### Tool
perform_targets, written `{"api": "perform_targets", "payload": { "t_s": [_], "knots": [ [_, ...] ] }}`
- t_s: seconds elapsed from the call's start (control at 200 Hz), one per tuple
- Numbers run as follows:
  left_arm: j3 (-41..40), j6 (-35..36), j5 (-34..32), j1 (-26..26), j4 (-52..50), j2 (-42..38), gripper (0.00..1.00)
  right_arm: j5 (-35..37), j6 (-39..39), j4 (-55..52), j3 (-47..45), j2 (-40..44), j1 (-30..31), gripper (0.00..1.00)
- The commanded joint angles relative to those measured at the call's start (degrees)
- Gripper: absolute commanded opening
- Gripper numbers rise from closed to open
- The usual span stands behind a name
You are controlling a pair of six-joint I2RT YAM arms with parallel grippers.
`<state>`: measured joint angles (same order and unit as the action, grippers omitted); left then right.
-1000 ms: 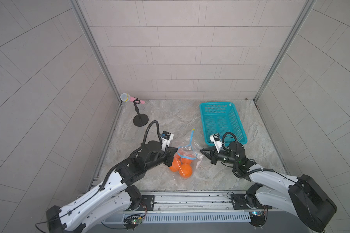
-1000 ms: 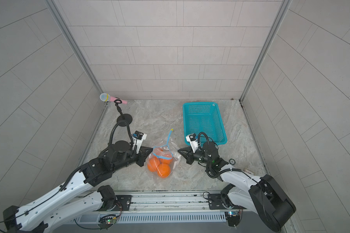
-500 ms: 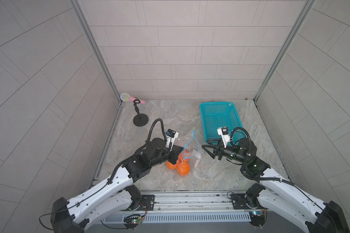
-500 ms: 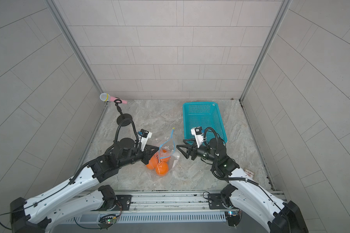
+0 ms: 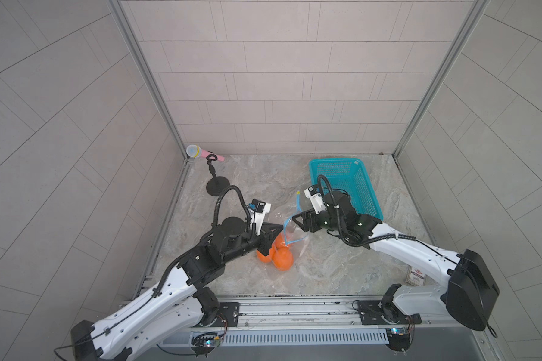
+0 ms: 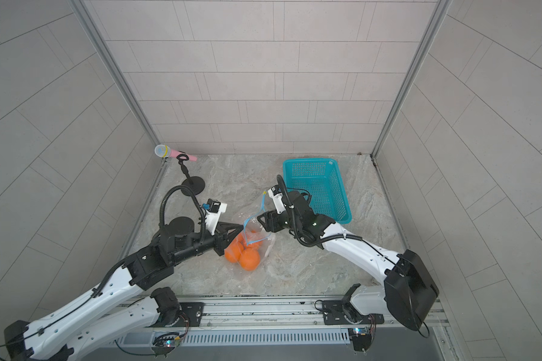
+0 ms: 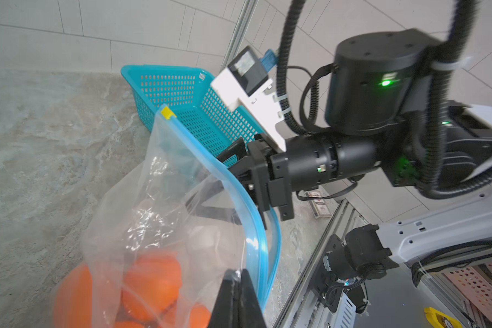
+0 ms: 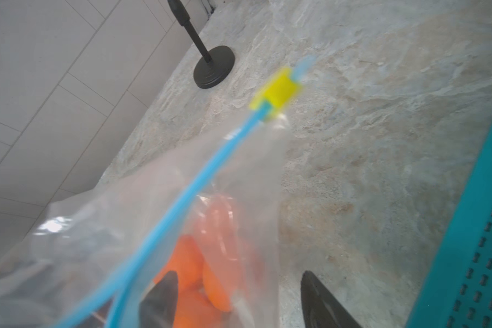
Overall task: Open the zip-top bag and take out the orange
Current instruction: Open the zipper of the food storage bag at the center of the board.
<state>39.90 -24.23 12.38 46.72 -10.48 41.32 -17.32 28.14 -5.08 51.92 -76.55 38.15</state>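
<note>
Clear, crinkly zip-top bag [image 7: 154, 204] with blue, yellow-tipped zip strip [image 8: 210, 171]

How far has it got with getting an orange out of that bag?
Done: the zip-top bag has its blue strip parted, yellow slider at the far end. In hand: the left pincer pinches one lip; the right pincer stands open at the mouth. Left: the oranges lie inside, none out.

In the right wrist view the small yellow plastic slider [image 8: 276, 91] on the clear, crinkly zip-top bag [image 8: 233, 159] is blurred. The round oranges [image 8: 188, 261] show only through the plastic, their number unclear there. The picture's edge cuts off the right gripper [image 8: 239, 274] and the teal perforated plastic basket [image 8: 466, 255]. The left wrist view crops the left gripper [image 7: 237, 284]. In a top view the small white printed card [image 5: 416, 276] is too small to read.
</note>
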Motion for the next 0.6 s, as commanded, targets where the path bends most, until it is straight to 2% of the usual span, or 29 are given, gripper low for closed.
{"api": "perform_targets", "payload": {
  "t_s": [0.0,0.12,0.24,0.365,0.435,0.455,0.475,0.51,0.515,0.525,0.53,0.545,0.595],
  "knots": [
    [2.4,0.9,-2.6,-0.4,-3.2,-3.3,0.0,1.2,0.3,-2.8,1.8,-1.4,-2.5,0.62],
    [3.6,2.1,-7.5,-0.7,-8.6,-7.5,0.0,-1.9,0.4,-2.3,2.9,-1.7,-5.0,0.51],
    [2.8,1.6,-12.0,-0.8,-12.2,-10.6,0.0,-2.9,0.6,-2.9,4.0,-2.1,-5.2,0.49],
    [-0.4,0.6,-10.9,-0.8,-10.3,-13.1,0.0,-5.5,2.1,-0.2,2.8,-2.1,-5.0,0.4],
    [-0.8,0.8,-10.5,-0.8,-10.4,-12.4,0.0,-6.4,2.9,0.8,2.2,-1.5,-4.2,0.39],
    [-0.7,1.1,-10.4,-0.8,-10.4,-12.1,0.06,-6.5,3.0,0.9,2.1,-1.2,-3.8,0.39],
    [-0.6,1.6,-10.2,-0.8,-10.2,-11.7,0.2,-6.4,2.8,1.0,2.1,-1.0,-3.4,0.39],
    [0.0,2.7,-10.0,-0.8,-10.3,-10.8,0.6,-5.7,2.5,0.9,2.2,-0.6,-2.3,0.39],
    [0.1,2.8,-10.0,-0.8,-10.4,-10.7,0.67,-5.6,2.5,0.8,2.2,-0.6,-2.2,0.39],
    [0.6,3.1,-10.1,-0.8,-10.5,-10.5,0.9,-5.5,2.4,0.8,2.3,-0.5,-1.8,0.39],
    [0.7,3.3,-10.2,-0.8,-10.7,-10.3,0.95,-5.4,2.3,0.7,2.4,-0.5,-1.7,0.39],
    [1.3,3.8,-10.5,-0.8,-11.0,-9.8,0.99,-5.2,2.1,0.5,2.6,-0.4,-1.3,0.39],
    [3.3,5.2,-11.7,-0.8,-11.7,-8.3,1.0,-4.8,1.3,-0.1,3.4,-0.4,-0.3,0.38]
  ]
}}
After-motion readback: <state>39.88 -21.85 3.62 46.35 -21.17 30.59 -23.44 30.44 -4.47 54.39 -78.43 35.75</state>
